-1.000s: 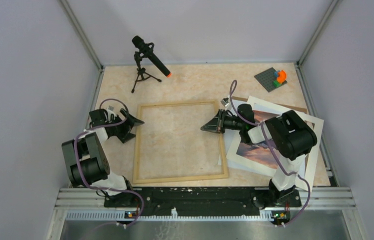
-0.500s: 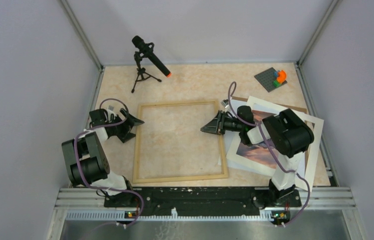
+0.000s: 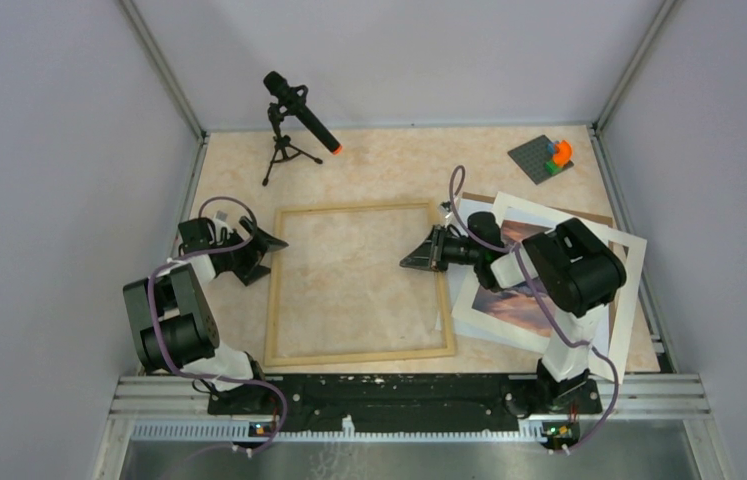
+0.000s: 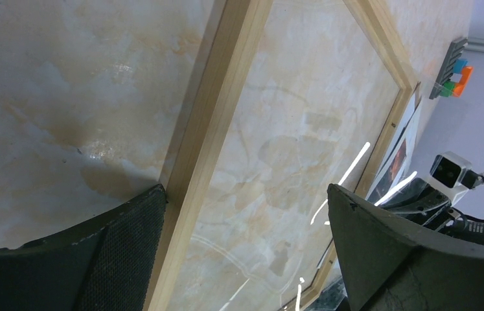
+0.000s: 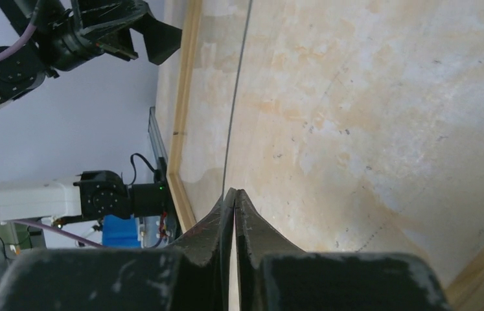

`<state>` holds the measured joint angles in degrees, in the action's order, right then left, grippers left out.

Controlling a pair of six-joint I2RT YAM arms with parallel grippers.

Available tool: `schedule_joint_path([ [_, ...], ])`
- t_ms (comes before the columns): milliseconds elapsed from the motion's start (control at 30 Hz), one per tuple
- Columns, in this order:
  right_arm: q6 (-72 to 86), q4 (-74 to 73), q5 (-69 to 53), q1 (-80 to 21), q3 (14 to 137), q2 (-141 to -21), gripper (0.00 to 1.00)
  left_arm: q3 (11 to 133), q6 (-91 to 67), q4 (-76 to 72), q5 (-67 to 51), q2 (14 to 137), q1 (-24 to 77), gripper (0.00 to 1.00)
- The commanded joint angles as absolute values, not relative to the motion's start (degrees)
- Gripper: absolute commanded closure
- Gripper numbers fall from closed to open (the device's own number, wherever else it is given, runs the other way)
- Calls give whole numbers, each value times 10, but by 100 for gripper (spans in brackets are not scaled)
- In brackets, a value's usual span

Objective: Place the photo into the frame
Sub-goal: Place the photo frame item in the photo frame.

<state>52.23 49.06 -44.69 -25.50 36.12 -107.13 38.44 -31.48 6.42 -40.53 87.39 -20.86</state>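
The frame (image 3: 359, 355) of thin light wood lies flat mid-table, and reflections inside it suggest a clear pane. The photo (image 3: 514, 300), a sunset print, lies to its right under a white mat (image 3: 629, 300) and partly under my right arm. My left gripper (image 3: 267, 245) is open and straddles the frame's left strip (image 4: 213, 123) near its far corner. My right gripper (image 3: 407, 260) hovers low inside the frame's right side, jaws pressed together (image 5: 234, 192). A thin dark line runs on from its tips. Whether that line is a sheet edge in the grip, I cannot tell.
A brown backing board (image 3: 599, 215) pokes out behind the mat. A microphone on a small tripod (image 3: 294, 115) stands at the back left. A grey plate with coloured bricks (image 3: 546, 157) sits at the back right. Walls close in on three sides.
The right arm's elbow has leaned slightly to the left, with its gripper staying almost in place inside the frame. The left arm has not moved.
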Motion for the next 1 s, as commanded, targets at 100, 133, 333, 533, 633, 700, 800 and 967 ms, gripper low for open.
schedule_joint_path([
  [100, 522, 666, -465, -278, 363, -1087, 100, 383, -302, 81, -407, 873, -206, 3],
  [133, 525, 679, -465, -278, 359, -1089, 100, 383, -302, 82, -407, 873, -205, 3],
  [333, 533, 663, -453, -280, 366, -1112, 100, 382, -301, 80, -410, 874, -205, 3],
  [533, 508, 540, -410, -280, 373, -1086, 93, 384, -301, 83, -409, 873, -205, 3],
  [633, 497, 501, -400, -280, 377, -1074, 92, 384, -301, 84, -405, 870, -205, 3],
  [700, 492, 477, -396, -281, 383, -1069, 92, 386, -299, 90, -395, 865, -205, 3],
  [800, 483, 453, -391, -281, 388, -1061, 89, 400, -295, 122, -340, 858, -200, 5],
  [967, 462, 420, -391, -281, 400, -1057, 88, 452, -278, 179, -229, 861, -171, 17],
])
